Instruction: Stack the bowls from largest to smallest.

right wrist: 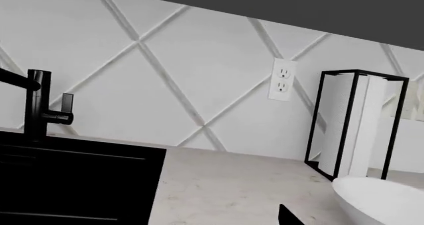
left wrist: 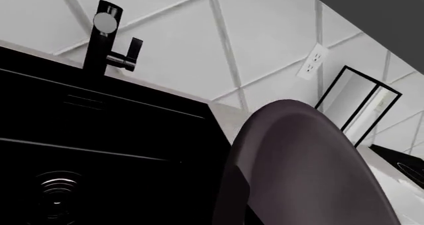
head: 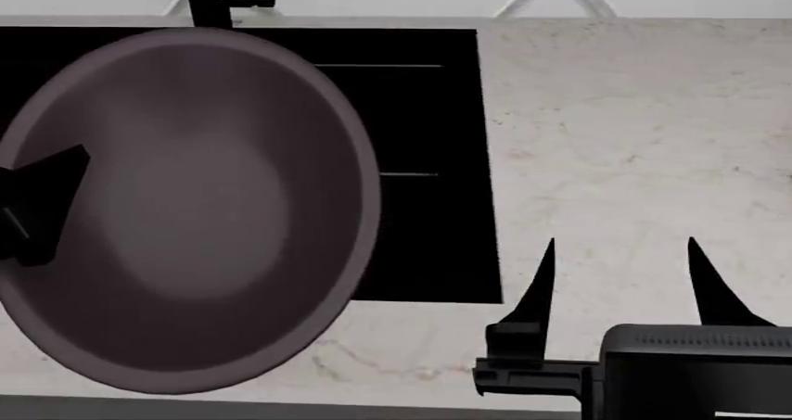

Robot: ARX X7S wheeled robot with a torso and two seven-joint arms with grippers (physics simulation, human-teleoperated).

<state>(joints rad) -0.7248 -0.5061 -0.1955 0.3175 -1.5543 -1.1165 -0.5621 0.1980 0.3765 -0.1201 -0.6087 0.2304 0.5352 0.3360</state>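
Observation:
The medium dark brown bowl (head: 185, 207) hangs tilted above the black sink, close to the head camera. My left gripper (head: 44, 207) is shut on its left rim. The bowl also fills the near part of the left wrist view (left wrist: 305, 170). My right gripper (head: 619, 253) is open and empty over the marble counter, right of the sink. One fingertip (right wrist: 288, 216) shows in the right wrist view. A wide white bowl (right wrist: 381, 202) sits on the counter near the paper-towel frame, with only part of its rim showing. The small deep white bowl is out of view.
The black sink (head: 421, 160) is set in the marble counter (head: 619, 114), with a black faucet (left wrist: 106, 36) behind it. A paper-towel roll in a black frame (right wrist: 358, 125) stands against the tiled wall, beside a wall outlet (right wrist: 283, 81).

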